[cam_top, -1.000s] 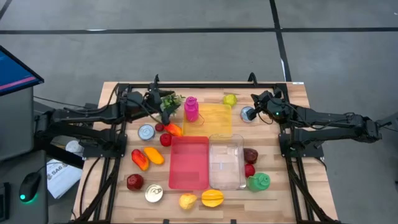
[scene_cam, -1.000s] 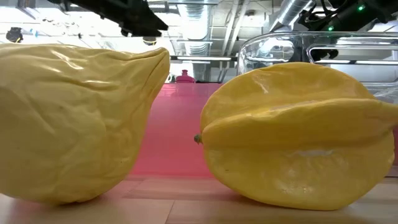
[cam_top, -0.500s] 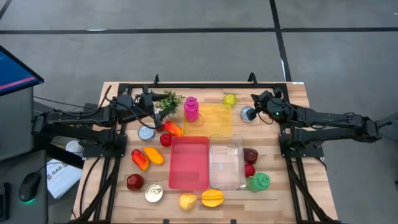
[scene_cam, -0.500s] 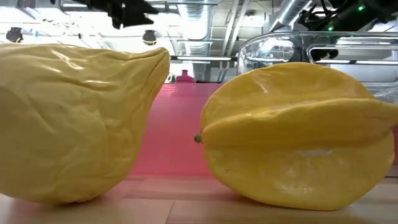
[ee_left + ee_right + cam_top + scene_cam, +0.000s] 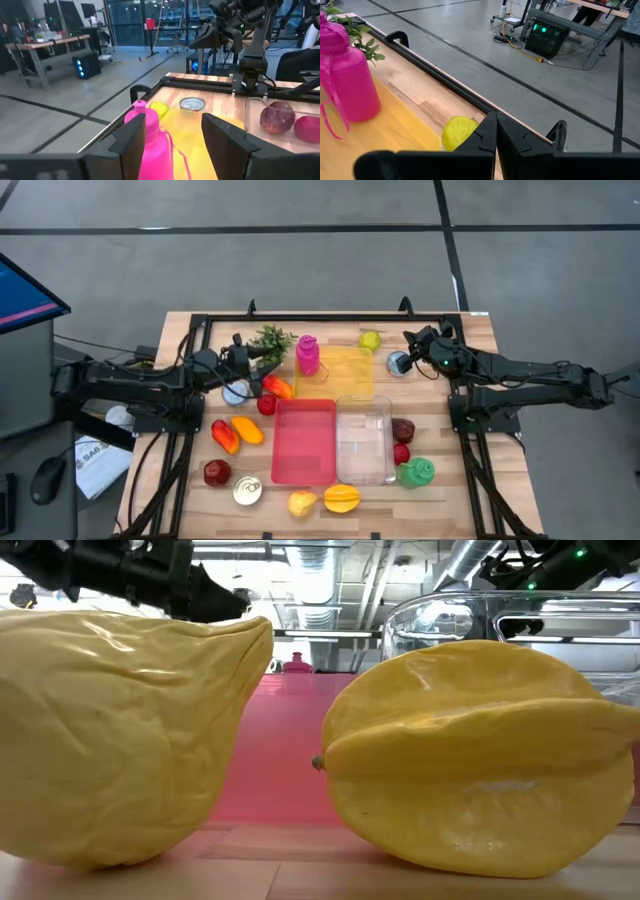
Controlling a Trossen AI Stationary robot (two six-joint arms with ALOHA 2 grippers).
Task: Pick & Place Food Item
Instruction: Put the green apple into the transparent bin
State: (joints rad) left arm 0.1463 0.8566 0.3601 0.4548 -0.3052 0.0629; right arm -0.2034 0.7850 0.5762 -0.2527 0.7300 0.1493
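Note:
Food items lie scattered on the wooden table (image 5: 470, 405): an orange-red carrot (image 5: 279, 388), a red fruit (image 5: 266, 404), a red pepper (image 5: 223, 436), an orange one (image 5: 247, 430) and a leafy green bunch (image 5: 272, 338). My left gripper (image 5: 256, 364) hovers level and open, left of the pink bottle (image 5: 150, 145), holding nothing (image 5: 172, 145). My right gripper (image 5: 410, 342) hangs shut (image 5: 495, 135) at the far right, pointing at a yellow-green fruit (image 5: 458, 132).
A yellow tray (image 5: 346, 372), a red tray (image 5: 304, 440) and a clear box (image 5: 363, 438) fill the middle. Tins (image 5: 235, 392) (image 5: 399, 363), red apples (image 5: 402, 430) and a green item (image 5: 417, 472) lie around. A yellow fruit (image 5: 120, 740) and a starfruit (image 5: 470, 770) sit at the near edge.
My left gripper has moved slightly toward the table's near edge and has sunk lower. The leafy bunch lies partly covered on the table.

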